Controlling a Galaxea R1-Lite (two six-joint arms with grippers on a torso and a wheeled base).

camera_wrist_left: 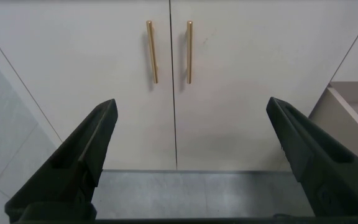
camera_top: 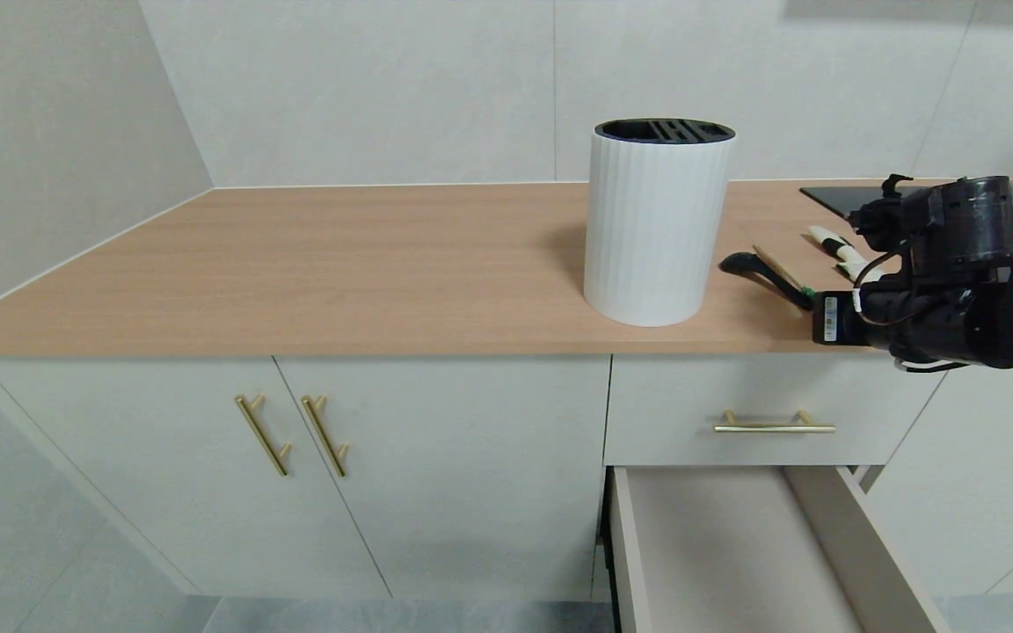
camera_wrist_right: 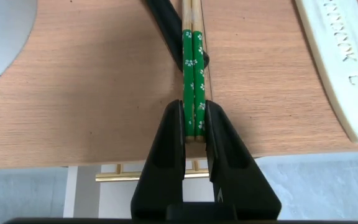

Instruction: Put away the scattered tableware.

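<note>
the right wrist view reveals green flower-printed ends on the wooden chopsticks (camera_wrist_right: 193,62) (at the wooden counter (camera_top: 295,264) front edge), clamped tight by the right gripper (camera_wrist_right: 194,121); the left gripper (camera_wrist_left: 188,112) gapes wide before white cabinet doors (camera_wrist_left: 229,93).

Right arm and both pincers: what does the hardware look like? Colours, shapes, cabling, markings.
The right arm is all black, with a stubby cylindrical wrist housing. Thin cables loop beside it, and a white label with dark print sits near the pincer base. The right pincer has two black wedge fingers narrowing to the tips. The left pincer has matching dark, matte, tapered fingers.
</note>
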